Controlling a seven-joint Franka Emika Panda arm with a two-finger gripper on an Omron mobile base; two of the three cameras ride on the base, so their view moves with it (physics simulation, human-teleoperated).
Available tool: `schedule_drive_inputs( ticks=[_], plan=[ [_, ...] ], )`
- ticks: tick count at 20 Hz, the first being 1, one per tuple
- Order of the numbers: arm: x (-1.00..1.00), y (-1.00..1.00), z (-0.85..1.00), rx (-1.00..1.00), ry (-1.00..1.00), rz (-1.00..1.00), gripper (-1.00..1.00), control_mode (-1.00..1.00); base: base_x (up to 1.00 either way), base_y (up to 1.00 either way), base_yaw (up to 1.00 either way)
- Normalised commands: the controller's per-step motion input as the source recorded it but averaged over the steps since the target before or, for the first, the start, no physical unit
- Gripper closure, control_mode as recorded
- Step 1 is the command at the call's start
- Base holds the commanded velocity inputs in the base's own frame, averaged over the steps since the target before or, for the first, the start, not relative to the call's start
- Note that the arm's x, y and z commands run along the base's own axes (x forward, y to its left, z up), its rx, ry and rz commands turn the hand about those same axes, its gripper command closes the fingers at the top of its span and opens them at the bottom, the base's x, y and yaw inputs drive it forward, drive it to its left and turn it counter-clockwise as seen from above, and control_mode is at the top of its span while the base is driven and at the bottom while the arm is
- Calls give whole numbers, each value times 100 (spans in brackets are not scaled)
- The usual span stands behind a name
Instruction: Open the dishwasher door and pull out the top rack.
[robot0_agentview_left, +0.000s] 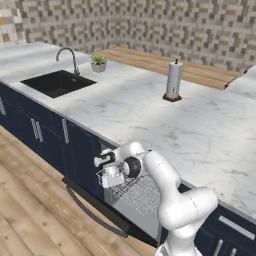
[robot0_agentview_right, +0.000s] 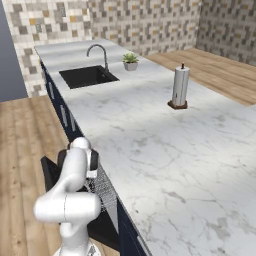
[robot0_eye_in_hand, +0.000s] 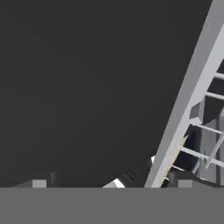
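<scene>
The dishwasher door (robot0_agentview_left: 131, 214) hangs open and low, grey inner face up, its curved dark bar handle (robot0_agentview_left: 92, 214) out over the floor. The top rack (robot0_agentview_left: 136, 192), a white-grey wire basket, sticks out of the opening above the door. My gripper (robot0_agentview_left: 108, 181) is at the rack's front left corner. In the hand view my gripper (robot0_eye_in_hand: 111, 181) is open, fingertips (robot0_eye_in_hand: 39, 181) far apart, and a grey rack rail (robot0_eye_in_hand: 188, 100) runs diagonally between them over a dark surface. From the right base, the arm hides the hand; the door (robot0_agentview_right: 48, 172) and the rack (robot0_agentview_right: 103, 192) show beside it.
A marble counter (robot0_agentview_left: 200, 125) runs above the dishwasher, with a black sink (robot0_agentview_left: 57, 82), a faucet (robot0_agentview_left: 67, 52), a potted plant (robot0_agentview_left: 98, 62) and a paper towel roll (robot0_agentview_left: 173, 80). Navy cabinet doors (robot0_agentview_left: 50, 130) stand to the left. Wooden floor (robot0_agentview_left: 30, 200) lies in front.
</scene>
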Motion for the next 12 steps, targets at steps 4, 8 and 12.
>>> schedule_drive_inputs(
  ticks=[4, 8, 12],
  plan=[
    [-52, 49, -31, 41, 29, 0, -100, -100, 0, 0, 0],
    [-44, 50, -14, 28, 16, 0, -100, -100, 0, 0, 0],
    [-33, 50, 0, 11, 5, 0, -100, -100, 0, 0, 0]
  ],
)
